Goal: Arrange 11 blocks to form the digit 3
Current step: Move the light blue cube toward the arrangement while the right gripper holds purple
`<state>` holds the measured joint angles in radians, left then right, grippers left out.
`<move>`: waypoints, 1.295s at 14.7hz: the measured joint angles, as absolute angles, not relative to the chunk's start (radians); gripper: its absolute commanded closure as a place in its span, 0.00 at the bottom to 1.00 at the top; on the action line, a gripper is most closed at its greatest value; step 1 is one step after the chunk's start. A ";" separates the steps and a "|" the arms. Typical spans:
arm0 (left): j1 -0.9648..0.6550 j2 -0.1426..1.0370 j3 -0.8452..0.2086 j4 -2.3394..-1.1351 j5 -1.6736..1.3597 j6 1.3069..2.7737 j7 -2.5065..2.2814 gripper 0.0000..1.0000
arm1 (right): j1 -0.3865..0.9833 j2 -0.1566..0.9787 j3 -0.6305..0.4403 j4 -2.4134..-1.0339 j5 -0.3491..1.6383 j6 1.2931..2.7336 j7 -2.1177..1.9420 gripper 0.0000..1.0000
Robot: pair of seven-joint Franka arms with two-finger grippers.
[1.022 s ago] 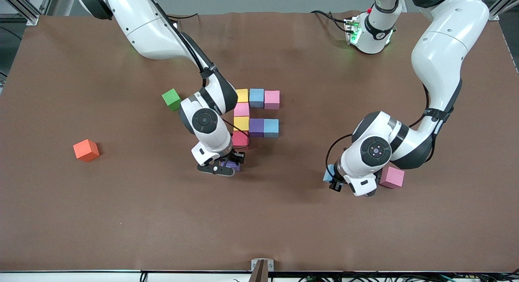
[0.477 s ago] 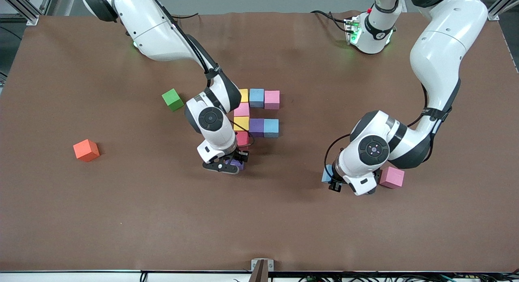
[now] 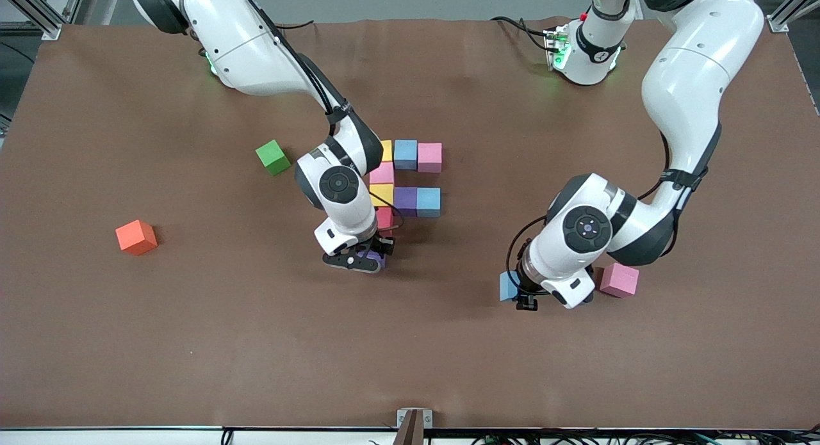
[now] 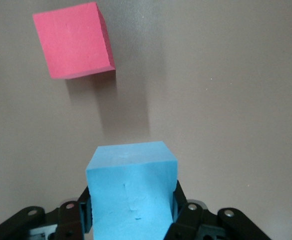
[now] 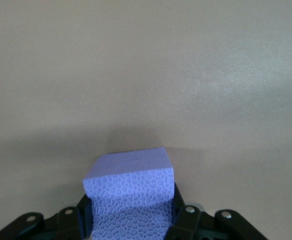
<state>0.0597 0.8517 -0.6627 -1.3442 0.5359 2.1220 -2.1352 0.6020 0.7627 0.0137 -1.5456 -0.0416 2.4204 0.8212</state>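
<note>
Overhead first: right claw (image 3: 370, 258) clamped on purple cube (image 3: 371, 260), just nearer camera than partial digit 3 (image 3: 405, 179); left claw (image 3: 520, 292) clamped on light blue cube (image 3: 508, 286), pink cube (image 3: 619, 280) close by on surface (image 3: 192, 342).
Left wrist: light blue cube (image 4: 131, 192) between fingers (image 4: 84, 211), pink cube (image 4: 74, 40) ahead.
Right wrist: purple cube (image 5: 130, 195) gripped.
</note>
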 measured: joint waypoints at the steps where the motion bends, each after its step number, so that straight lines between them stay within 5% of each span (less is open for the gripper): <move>1: 0.036 0.852 -0.640 -1.341 0.536 2.125 -2.152 0.68 | 0.602 0.763 0.014 -1.546 -0.042 2.420 0.821 0.96; 19: -0.076 0.853 -0.592 -1.333 0.536 2.208 -2.285 0.68 | 0.618 0.764 0.013 -1.533 -0.086 2.376 0.821 0.97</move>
